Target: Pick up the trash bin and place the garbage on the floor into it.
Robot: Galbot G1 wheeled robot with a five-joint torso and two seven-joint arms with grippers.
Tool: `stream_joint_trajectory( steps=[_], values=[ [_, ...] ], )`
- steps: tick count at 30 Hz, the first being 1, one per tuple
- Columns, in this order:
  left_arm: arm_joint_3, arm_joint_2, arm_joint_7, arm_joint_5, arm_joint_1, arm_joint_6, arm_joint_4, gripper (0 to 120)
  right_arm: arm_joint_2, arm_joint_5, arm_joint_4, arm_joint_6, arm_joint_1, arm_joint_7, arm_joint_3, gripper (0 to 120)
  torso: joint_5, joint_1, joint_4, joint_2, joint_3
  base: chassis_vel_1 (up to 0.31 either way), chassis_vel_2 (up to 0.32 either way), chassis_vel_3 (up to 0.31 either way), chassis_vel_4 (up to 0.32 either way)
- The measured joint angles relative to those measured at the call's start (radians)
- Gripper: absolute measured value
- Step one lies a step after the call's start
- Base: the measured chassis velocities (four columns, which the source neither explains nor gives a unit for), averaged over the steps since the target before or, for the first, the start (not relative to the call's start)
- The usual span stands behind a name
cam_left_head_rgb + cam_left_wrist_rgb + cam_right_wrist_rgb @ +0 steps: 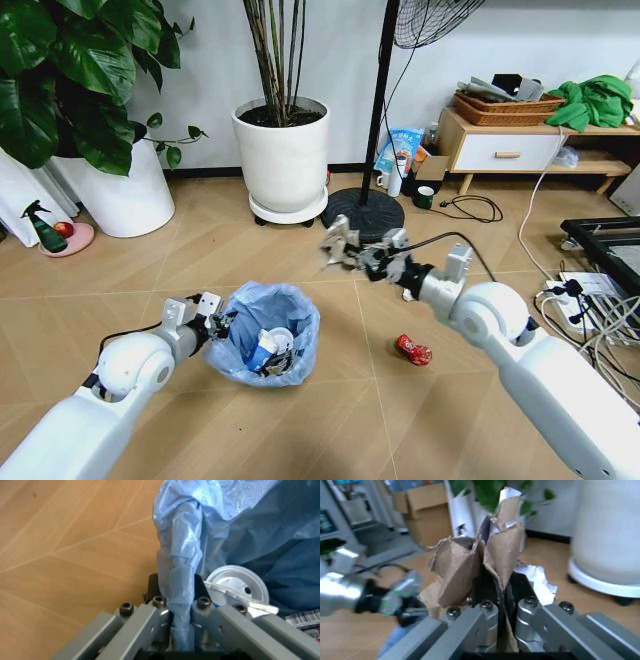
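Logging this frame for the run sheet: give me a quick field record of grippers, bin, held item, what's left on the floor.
left gripper: shut on the blue bag liner at the rim of the trash bin
right gripper: raised above the floor beyond the bin, shut on a crumpled brown paper scrap
bin contents: white lid, blue-white wrapper
left on floor: crushed red packet, to the bin's right
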Motion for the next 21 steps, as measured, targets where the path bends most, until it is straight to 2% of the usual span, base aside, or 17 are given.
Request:
stream_joint_trajectory(
  steps=[6, 14, 17, 19, 21],
  values=[
    [0.073, -0.006, -0.013, -0.028, -0.074, 0.0, 0.033, 0, 0.031, -0.033, -0.045, -0.003, 0.079, 0.01, -0.134, 0, -0.0001, 0.0, -0.0001, 0.0, 0.0, 0.0, 0.0, 0.0, 0.0],
    [0.097, -0.007, -0.014, -0.04, -0.117, 0.0, 0.051, 0, 0.043, -0.091, -0.083, -0.002, 0.117, 0.018, -0.245, 0, -0.0001, 0.0, 0.0, 0.0, 0.0, 0.0, 0.0, 0.0, 0.0],
    [0.098, -0.009, -0.014, -0.04, -0.12, 0.0, 0.053, 0, 0.042, -0.112, -0.089, -0.003, 0.116, 0.019, -0.261, 6, -0.0002, 0.0, 0.0, 0.0, 0.0, 0.0, 0.0, 0.0, 0.0],
    [0.098, -0.009, -0.013, -0.04, -0.121, 0.0, 0.053, 0, 0.044, -0.135, -0.102, 0.002, 0.11, 0.024, -0.277, 19, 0.0001, 0.0, -0.0001, 0.0, 0.0, 0.0, 0.0, 0.0, 0.0],
    [0.098, -0.009, -0.013, -0.04, -0.121, 0.0, 0.053, 0, 0.045, -0.143, -0.105, 0.004, 0.109, 0.024, -0.281, 22, -0.0001, 0.0, 0.0, 0.0, 0.0, 0.0, 0.0, 0.0, 0.0]
  ],
)
